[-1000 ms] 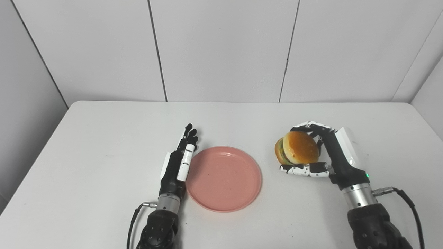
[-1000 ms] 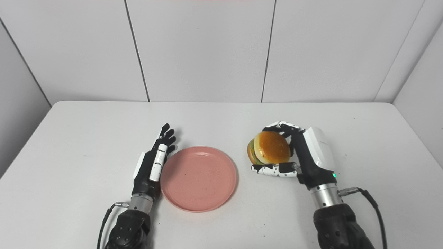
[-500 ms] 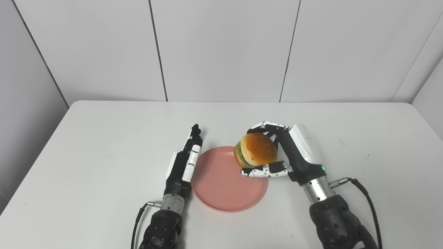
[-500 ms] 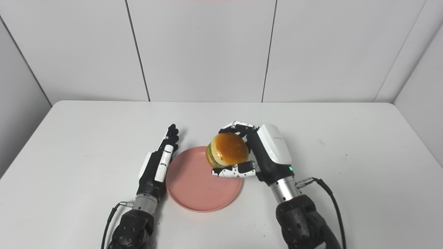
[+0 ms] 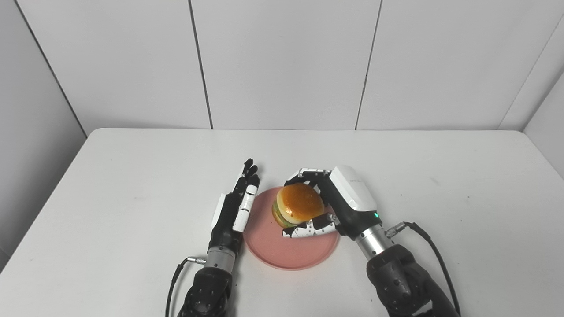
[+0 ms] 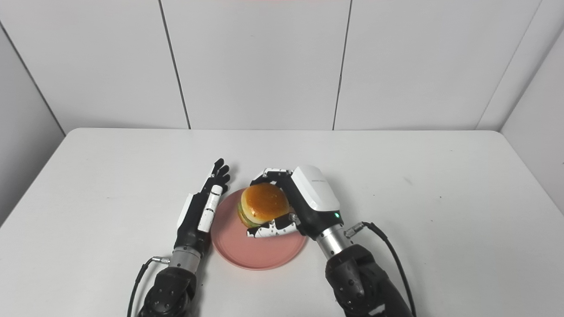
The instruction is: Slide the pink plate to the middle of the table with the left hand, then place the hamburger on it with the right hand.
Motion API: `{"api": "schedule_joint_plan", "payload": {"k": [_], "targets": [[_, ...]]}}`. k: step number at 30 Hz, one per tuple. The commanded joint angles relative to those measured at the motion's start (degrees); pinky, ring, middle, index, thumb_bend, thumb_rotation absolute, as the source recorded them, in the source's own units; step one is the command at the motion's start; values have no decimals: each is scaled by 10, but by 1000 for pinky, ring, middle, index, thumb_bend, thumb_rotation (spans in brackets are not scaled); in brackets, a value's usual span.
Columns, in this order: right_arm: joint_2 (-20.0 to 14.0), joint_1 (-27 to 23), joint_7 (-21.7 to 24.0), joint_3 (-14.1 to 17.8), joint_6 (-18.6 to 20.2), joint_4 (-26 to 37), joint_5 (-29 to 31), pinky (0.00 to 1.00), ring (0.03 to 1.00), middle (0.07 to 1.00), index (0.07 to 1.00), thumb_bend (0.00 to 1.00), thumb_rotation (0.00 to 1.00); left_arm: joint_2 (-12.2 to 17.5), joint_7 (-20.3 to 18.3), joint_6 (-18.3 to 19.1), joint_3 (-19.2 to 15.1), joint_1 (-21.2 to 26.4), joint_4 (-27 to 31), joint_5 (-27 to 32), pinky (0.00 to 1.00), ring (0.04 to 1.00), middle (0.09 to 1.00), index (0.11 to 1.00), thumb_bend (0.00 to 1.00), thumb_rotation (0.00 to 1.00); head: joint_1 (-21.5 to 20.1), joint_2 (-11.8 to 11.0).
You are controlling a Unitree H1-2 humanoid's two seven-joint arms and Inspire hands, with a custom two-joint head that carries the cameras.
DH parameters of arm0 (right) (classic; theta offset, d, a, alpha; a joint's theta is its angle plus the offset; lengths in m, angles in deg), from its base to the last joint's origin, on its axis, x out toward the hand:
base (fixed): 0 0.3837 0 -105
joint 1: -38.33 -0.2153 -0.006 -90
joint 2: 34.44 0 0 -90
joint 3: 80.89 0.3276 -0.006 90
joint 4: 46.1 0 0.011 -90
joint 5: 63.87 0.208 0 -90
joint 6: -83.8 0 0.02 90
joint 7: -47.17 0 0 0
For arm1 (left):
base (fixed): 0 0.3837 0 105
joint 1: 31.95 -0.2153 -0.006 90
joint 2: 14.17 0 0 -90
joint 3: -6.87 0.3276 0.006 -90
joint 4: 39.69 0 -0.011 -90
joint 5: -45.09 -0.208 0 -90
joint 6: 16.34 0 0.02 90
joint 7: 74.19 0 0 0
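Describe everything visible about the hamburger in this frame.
The hamburger is small and glossy like a plastic toy: an orange-brown domed bun over green and dark layers. It is tilted, layers facing left, over the pink plate. The right hand grips it, fingers over the top, thumb beneath. Whether it touches the plate is unclear.

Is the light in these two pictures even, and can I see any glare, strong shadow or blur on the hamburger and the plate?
Left eye view: soft, even light; the hamburger shows small bright glints on its bun, and the pink plate has no glare. Right eye view: only faint shadow on the table beside the left hand and right hand; all edges look sharp, with no motion blur.
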Motion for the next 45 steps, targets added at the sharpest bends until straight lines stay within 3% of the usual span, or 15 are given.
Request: {"api": "schedule_joint_plan", "payload": {"k": [1, 6, 14, 16, 20, 26, 29, 32, 34, 35, 36, 37, 39, 41, 45], "targets": [[2, -26, -5, -1, -22, 0, -5, 186, 407, 497, 484, 513, 0, 8, 5, 4, -1, -52, -40, -1, 975, 962, 968, 949, 607, 1000, 0, 0], [-1, -33, -5, -13, -30, -27, -20, 215, 367, 442, 519, 506, 0, 4, 6, 2, -3, -54, -37, 2, 971, 958, 966, 948, 597, 1000, 0, -2], [-1, -41, -16, -28, -42, -64, -35, 218, 415, 496, 484, 513, 0, 2, 2, 10, -3, -57, -28, 12, 977, 961, 973, 958, 569, 1000, -1, 1], [-1, -42, -20, -30, -45, -72, -37, 233, 374, 448, 520, 507, 0, 2, 1, 9, -3, -58, -27, 13, 977, 961, 974, 960, 564, 1000, 0, 1], [-1, -45, -28, -30, -46, -85, -44, 247, 365, 438, 531, 505, 0, 4, 2, 13, -2, -59, -24, 12, 973, 957, 969, 958, 566, 1000, -2, 2], [-3, -45, -35, -30, -49, -91, -51, 245, 417, 497, 488, 513, 0, 8, 2, 7, -1, -58, -29, 12, 970, 952, 967, 957, 577, 1000, -4, 1], [-5, -44, -45, -30, -58, -93, -55, 314, 397, 448, 533, 508, 0, 9, 1, 2, -1, -57, -32, 13, 968, 951, 965, 958, 576, 1000, -5, 1], [-11, -42, -66, -33, -68, -90, -72, 411, 419, 477, 546, 508, 0, 12, 1, 5, 1, -57, -32, 10, 966, 953, 963, 950, 583, 1000, -8, 3], [-14, -39, -77, -34, -73, -85, -82, 478, 561, 483, 522, 515, 3, 13, 0, 4, 1, -57, -32, 11, 970, 953, 963, 948, 583, 1000, -9, 3], [-15, -37, -81, -34, -75, -82, -86, 526, 623, 614, 511, 508, 79, 13, 0, 3, 2, -57, -32, 11, 976, 956, 963, 947, 584, 1000, -9, 3], [-15, -35, -84, -34, -78, -78, -88, 551, 655, 681, 505, 505, 119, 13, 1, 2, 2, -56, -33, 10, 978, 957, 964, 947, 585, 1000, -9, 3], [-16, -33, -87, -34, -79, -76, -89, 594, 709, 752, 682, 543, 300, 13, 2, 1, 2, -56, -34, 10, 976, 955, 961, 943, 591, 1000, -9, 3], [-15, -29, -90, -31, -82, -71, -86, 636, 758, 805, 787, 577, 438, 13, 4, 2, 3, -55, -35, 8, 976, 954, 959, 939, 593, 1000, -10, 3], [-15, -25, -92, -29, -87, -67, -79, 683, 799, 843, 834, 605, 516, 13, 6, 5, 4, -55, -35, 5, 973, 954, 958, 936, 596, 1000, -10, 2], [-16, -19, -83, -25, -88, -62, -71, 767, 854, 891, 869, 633, 591, 13, 2, 2, 3, -55, -36, 13, 977, 958, 961, 938, 588, 1000, -11, 2]]}}
